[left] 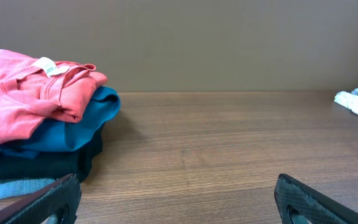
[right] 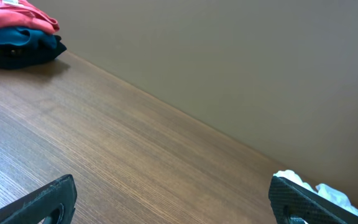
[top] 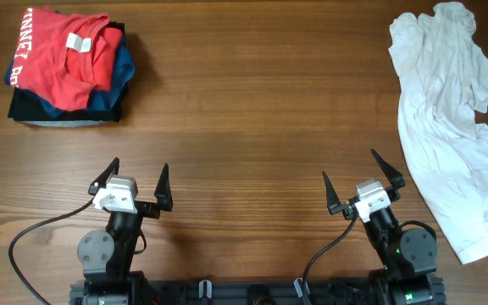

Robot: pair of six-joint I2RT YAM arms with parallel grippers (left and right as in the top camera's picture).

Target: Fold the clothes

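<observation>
So, nothing's been picked up yet. The left gripper (top: 140,166) and the right gripper (top: 349,165) both sit low in the overhead frame, jaws spread wide and empty, pointing up the table (top: 252,110). The white T-shirt (top: 447,135) is a crumpled strip down the right side of the frame, running from the upper right corner to the lower right, near the right gripper and well apart from the left one. I can't see any lettering from here, so no idea which side is up. My take on the first step: it needs spreading flat before any folding, and the smart move is dragging it toward the middle of the frame, where there's a big bare stretch of wood. I'd have the right gripper pinch a hem or shoulder seam rather than a random wrinkle, since thin fabric like this probably bunches and slips. Then bring the left over to take the other corner so the two can pull it taut. Watch the edges — the shirt reaches the right border of the frame, so I can't tell how close the table edge is there. The red shirt (top: 62,51) on the folded blue and dark pile (top: 121,68) sits in the upper left, out of the way.
</observation>
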